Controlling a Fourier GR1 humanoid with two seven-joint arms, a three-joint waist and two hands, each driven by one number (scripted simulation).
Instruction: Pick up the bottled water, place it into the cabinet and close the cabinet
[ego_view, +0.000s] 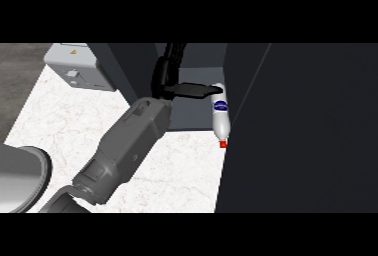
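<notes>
We see the dark cabinet door (303, 130) filling the whole three o'clock side of the view, standing open, with the cabinet (193, 65) interior at twelve o'clock. Below it the white marbled counter (66, 125) spreads from the centre toward nine and six o'clock. A grey forearm (125, 145) runs from seven o'clock up toward the centre; which arm it is we cannot say for certain, but we take it as the left. At eight o'clock we see part of a rounded grey metal vessel (18, 175) at the view's edge. At eleven o'clock stands a light grey box (77, 65) with a small yellow sticker, its writing unreadable to us. The black left hand (193, 90) sits just above centre, its fingers stretched out toward the bottled water (220, 112), touching its upper end. The bottle lies at the cabinet's front edge, against the door, red cap pointing to six o'clock. Its blue round label is too small for us to read.
</notes>
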